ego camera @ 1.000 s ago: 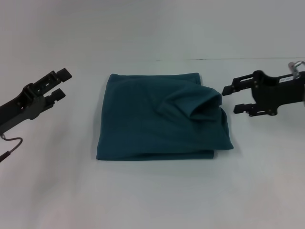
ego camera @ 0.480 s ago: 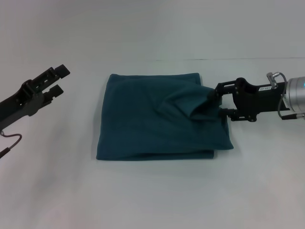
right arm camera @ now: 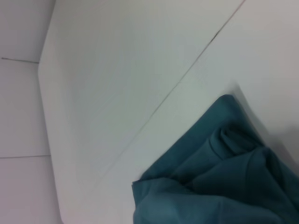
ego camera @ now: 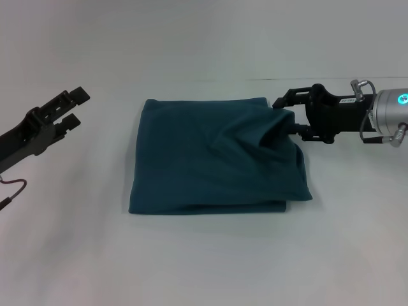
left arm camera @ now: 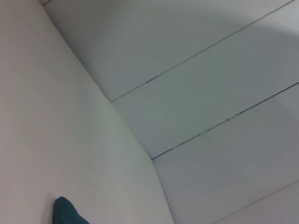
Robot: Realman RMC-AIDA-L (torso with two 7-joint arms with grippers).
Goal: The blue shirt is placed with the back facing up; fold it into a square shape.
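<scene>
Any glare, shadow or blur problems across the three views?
Head view: even light, soft shadow under the blue shirt, none harsh; the right pincer at its edge reads sharp. Left wrist view: mostly bare wall. Right wrist view: cloth soft-focused.

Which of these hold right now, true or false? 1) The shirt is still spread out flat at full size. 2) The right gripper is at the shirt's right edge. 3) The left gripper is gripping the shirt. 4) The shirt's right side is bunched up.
1) False: the blue shirt is already folded into a rough square.
2) True: the right gripper is at the bunched cloth near the shirt's far right corner.
3) False: the left gripper hangs open, clear of the shirt, off to its left.
4) True: a raised, rumpled fold sits there.
</scene>
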